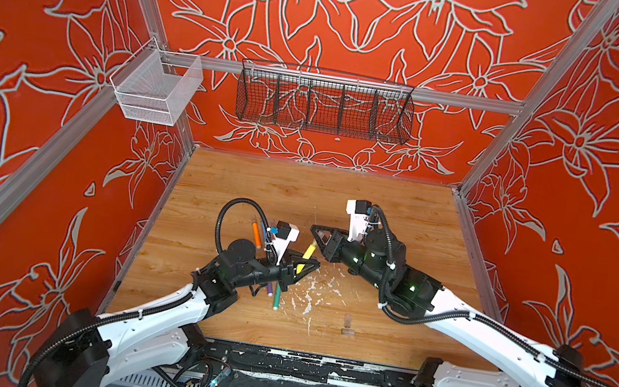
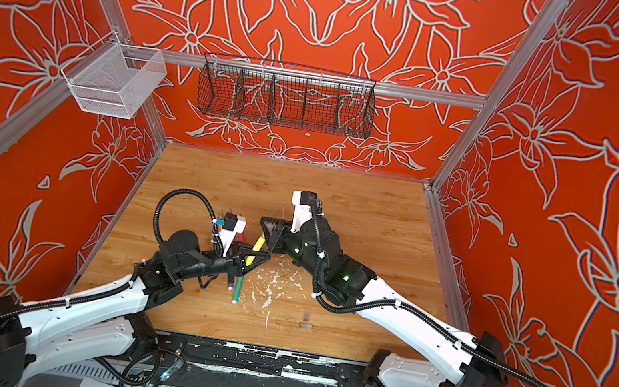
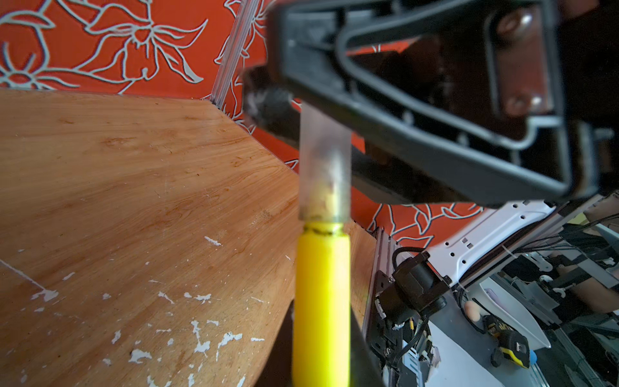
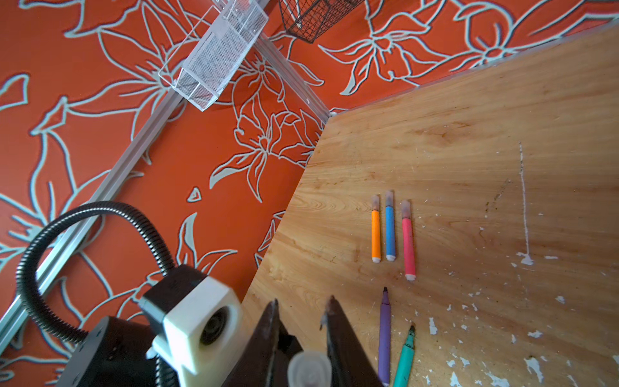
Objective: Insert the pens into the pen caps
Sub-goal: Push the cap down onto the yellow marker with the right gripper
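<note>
left wrist view: the yellow pen (image 3: 321, 301) is being held clear of the table (image 3: 134, 187) with a clear cap (image 3: 324, 160) sitting over its tip. the cap's rim is resting just short of the barrel's shoulder, where a thin dark ring is showing. the left gripper (image 1: 307, 265) is clenching the barrel low down. the right gripper (image 4: 303, 301) is pinching the cap between its jaws, with the cap's closed end facing that wrist's camera.

in both top views the pen is hanging over the middle of the table, between the two arms. its long axis is slanting from the left gripper up toward the right one, and the tip end is pointing at the back wall (image 1: 339, 18) and a touch to the right. how steeply it is rising off the wood, i cannot tell.

this looks like the fourth capping. the orange pen (image 4: 375, 234), blue pen (image 4: 390, 231) and pink pen (image 4: 408, 244) are lying capped side by side. the purple pen (image 4: 384, 335) and green pen (image 4: 405, 355) are lying bare-tipped beside the left arm, and two faint loose caps (image 1: 347, 332) are sitting near the front edge. the step in hand appears to be seating the cap. the next move is likely calling for a straight push along the pen's own axis, with both grips firm and no sideways drift, before the right claw lets go.
</note>
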You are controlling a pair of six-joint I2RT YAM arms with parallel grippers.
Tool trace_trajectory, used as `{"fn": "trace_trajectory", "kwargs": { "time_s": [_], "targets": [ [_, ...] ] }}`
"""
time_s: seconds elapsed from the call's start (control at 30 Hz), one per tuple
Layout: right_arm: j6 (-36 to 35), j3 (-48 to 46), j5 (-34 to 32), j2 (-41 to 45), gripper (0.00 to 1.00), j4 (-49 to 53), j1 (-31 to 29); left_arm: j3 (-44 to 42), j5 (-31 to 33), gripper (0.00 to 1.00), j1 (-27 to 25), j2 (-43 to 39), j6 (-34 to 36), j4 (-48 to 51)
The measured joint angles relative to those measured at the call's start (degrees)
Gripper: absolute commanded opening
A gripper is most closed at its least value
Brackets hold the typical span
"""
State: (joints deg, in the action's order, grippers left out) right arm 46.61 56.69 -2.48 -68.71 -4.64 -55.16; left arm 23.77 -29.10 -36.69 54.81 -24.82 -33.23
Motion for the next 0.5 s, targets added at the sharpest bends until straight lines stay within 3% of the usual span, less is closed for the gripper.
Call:
{"fn": "trace_trajectory", "kwargs": {
  "time_s": [0.17, 0.37, 0.5],
  "targets": [
    [0.48, -0.15, 1.05, -0.50, 0.00, -0.57, 0.35, 0.00, 0.13, 0.00, 0.00, 0.00, -0.09, 0.28],
    [1.62, -5.16, 1.55, -0.13, 0.00, -7.13, 0.52, 0.02, 1.07, 0.00, 0.00, 0.00, -0.79, 2.75],
    [2.34, -7.76, -1.66, 0.17, 0.00, -10.75, -0.66, 2.10, 3.19, 0.00, -0.57, -0.17, -0.33, 8.07]
  ]
}}
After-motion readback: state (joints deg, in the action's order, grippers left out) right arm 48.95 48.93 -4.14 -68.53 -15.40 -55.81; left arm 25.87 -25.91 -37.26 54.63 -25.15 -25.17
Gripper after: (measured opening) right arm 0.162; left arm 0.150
